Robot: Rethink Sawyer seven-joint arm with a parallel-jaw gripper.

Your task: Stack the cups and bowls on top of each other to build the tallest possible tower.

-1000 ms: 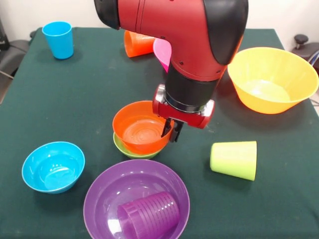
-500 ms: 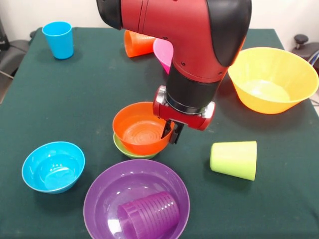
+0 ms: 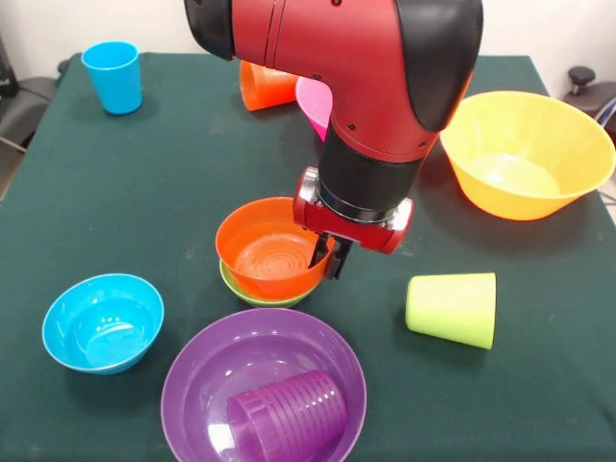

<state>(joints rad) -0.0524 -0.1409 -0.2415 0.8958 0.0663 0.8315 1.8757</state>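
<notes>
I see the gripper (image 3: pixel 327 256) pinching the smooth orange bowl's (image 3: pixel 268 246) rim; it nests in the green bowl (image 3: pixel 241 286).

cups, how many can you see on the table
4: a blue cup upright at the far left corner, an orange cup behind the arm, a green cup on its side, a purple cup lying in the purple bowl.

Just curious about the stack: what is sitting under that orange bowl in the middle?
A green bowl: only its rim peeks out below the orange bowl, which nests in it. The rest of it is covered. The gripper is at the orange bowl's rim.
</notes>
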